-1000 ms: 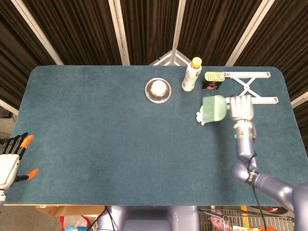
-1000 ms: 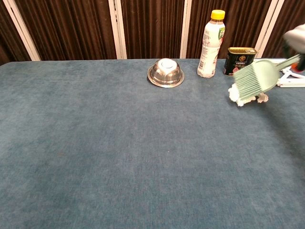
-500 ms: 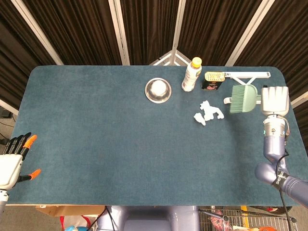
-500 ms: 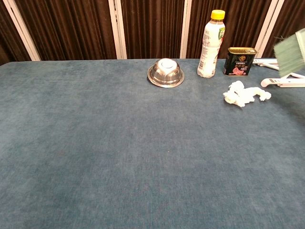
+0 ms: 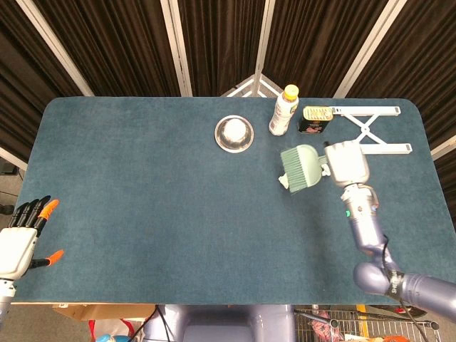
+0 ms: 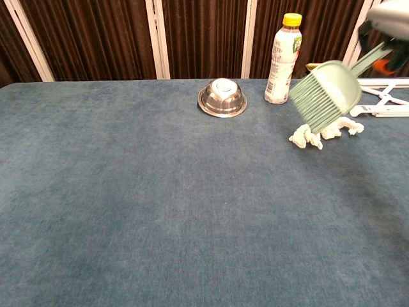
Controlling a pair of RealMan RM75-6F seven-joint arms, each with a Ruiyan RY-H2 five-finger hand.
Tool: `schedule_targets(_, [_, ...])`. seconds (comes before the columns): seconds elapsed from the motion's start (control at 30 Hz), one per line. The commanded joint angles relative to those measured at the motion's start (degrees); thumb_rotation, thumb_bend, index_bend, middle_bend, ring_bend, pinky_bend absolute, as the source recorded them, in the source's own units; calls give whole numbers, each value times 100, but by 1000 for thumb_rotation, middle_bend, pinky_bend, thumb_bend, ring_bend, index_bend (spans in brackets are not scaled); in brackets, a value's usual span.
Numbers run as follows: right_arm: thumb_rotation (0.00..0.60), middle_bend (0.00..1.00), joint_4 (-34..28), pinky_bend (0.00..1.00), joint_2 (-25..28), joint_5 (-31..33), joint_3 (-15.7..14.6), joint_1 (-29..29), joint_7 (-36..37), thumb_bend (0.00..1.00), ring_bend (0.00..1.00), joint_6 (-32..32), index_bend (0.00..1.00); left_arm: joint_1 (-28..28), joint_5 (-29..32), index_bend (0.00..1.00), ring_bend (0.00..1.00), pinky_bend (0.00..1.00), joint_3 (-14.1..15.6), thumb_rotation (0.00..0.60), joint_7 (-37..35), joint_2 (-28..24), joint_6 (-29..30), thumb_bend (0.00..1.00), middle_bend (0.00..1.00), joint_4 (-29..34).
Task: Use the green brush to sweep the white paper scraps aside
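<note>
Left hand (image 5: 18, 239) sits at the near-left table corner, fingers spread, holding nothing, well apart from everything that matters. Metal bowl (image 5: 234, 133) and bottle (image 5: 283, 110) are up-left of the right hand, with the dark tin (image 5: 317, 119) and white folding stand (image 5: 370, 130) just behind it.

Right hand (image 5: 346, 162) grips the green brush (image 5: 302, 167) by the handle. Brush long axis runs roughly sideways, head pointing left of the hand.

White paper scraps (image 6: 323, 133) lie under and just past the bristle edge, directly left of the hand. Bristle contact: cannot tell.

Key relation: scraps sit on the bristle side along the brush axis, so I'd judge a leftward drag moves them. Only the right hand is in reach.
</note>
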State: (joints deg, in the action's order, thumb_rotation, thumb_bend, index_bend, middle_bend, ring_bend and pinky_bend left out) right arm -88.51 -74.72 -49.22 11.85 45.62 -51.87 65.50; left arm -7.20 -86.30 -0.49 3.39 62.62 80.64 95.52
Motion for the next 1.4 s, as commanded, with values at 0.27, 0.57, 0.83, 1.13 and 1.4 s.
schedule_targets(0.27, [600,974,690,953,-722,243,-192,254,-336,564,1000,-276,854,17,67,0,0,15,7,600,-95,-35,-24,0,0,-30])
schedule_targets(0.57, [600,974,1630,953,-1027,617,-282,195,-443,564,1000,-374,854,32,151,0,0,15,-8,600,-176,-55,-42,0,0,-62])
schedule_targets(0.83, [600,974,2117,953,-761,920,-183,59,-551,564,1000,-259,854,63,123,0,0,15,-7,600,-185,-49,30,0,0,-61])
schedule_targets(1.13, [600,974,1672,953,83,564,-198,-250,-205,564,1000,-14,854,63,69,0,0,15,-2,600,-132,-31,63,0,0,-29])
schedule_targets(1.4, [600,974,341,953,935,-295,-362,-875,839,564,1000,476,854,67,-4,0,0,15,15,600,-61,5,102,0,0,-8])
